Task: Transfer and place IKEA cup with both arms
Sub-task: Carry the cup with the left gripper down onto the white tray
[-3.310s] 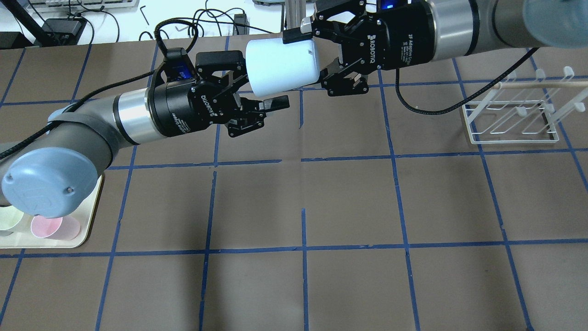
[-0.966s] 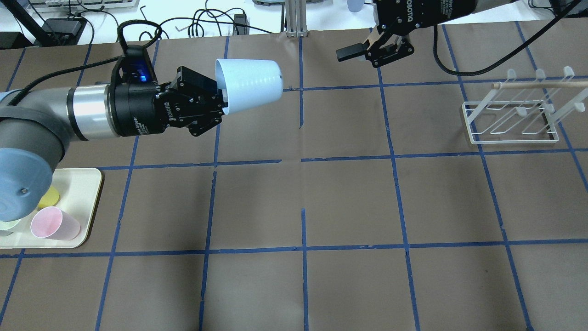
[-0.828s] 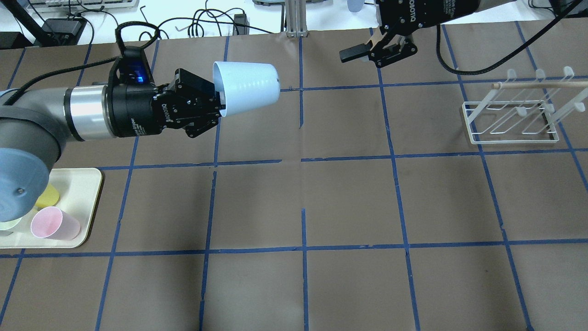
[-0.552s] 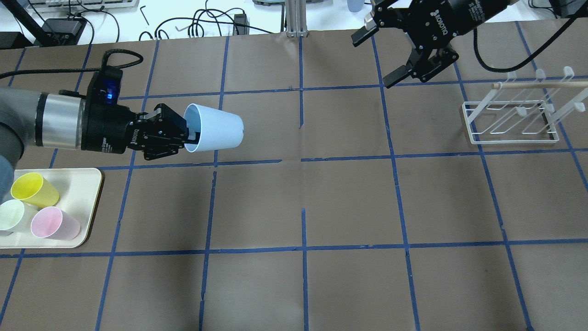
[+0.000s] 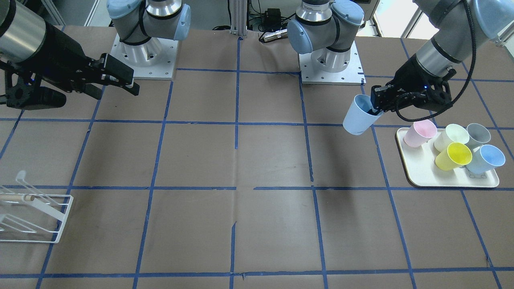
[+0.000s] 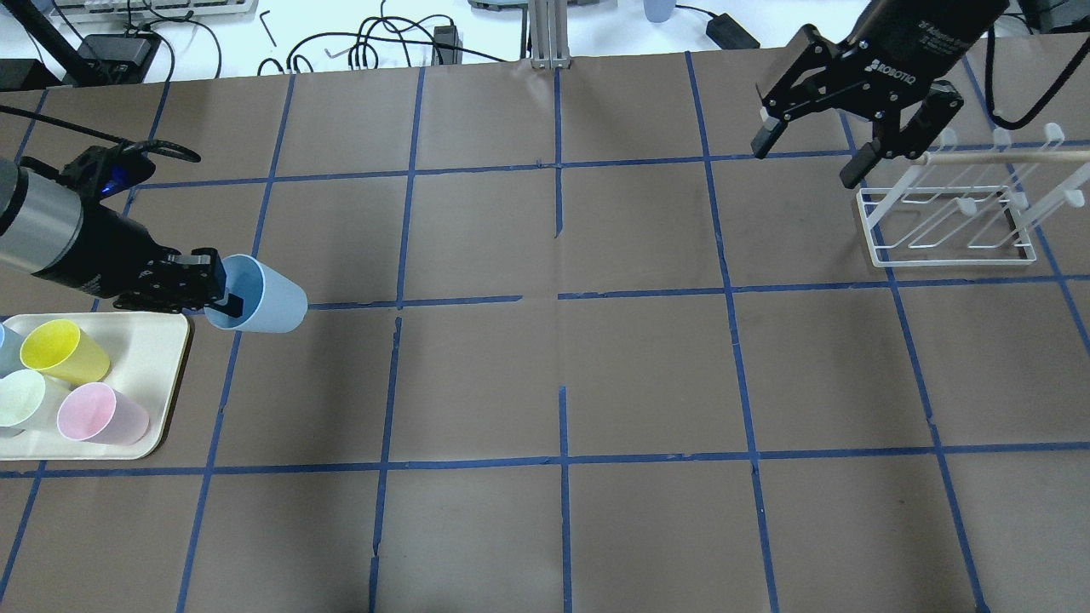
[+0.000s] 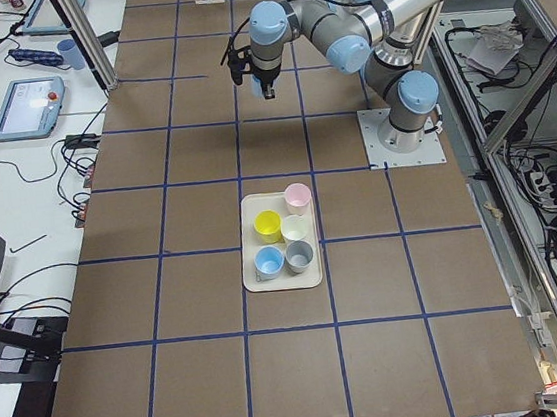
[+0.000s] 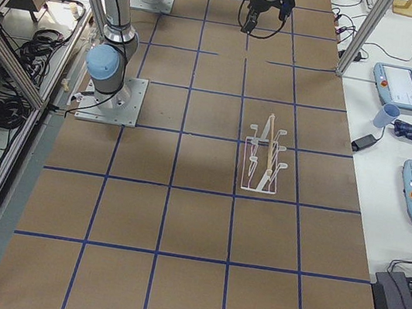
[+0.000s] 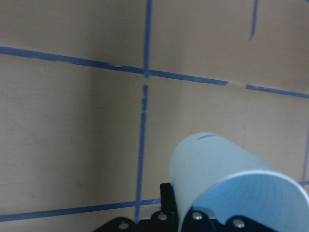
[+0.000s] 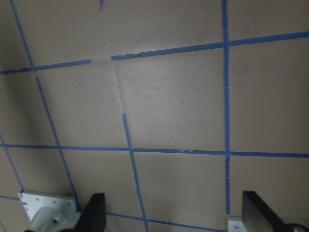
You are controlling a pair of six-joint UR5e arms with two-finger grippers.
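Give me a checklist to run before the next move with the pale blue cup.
1. Grip: the left gripper is shut on the rim of the pale blue cup, one finger inside. Ok.
2. Right gripper: open, empty, far off by the white rack. Ok.
3. Cup over the tray: it hangs beside the tray's edge, over the table. Not ok.
4. Cup upright: tilted. Not ok.
5. Free spot on the tray: a bare patch in front of the pink cup. Ok.
6. Cup's height above the table: well clear of it.
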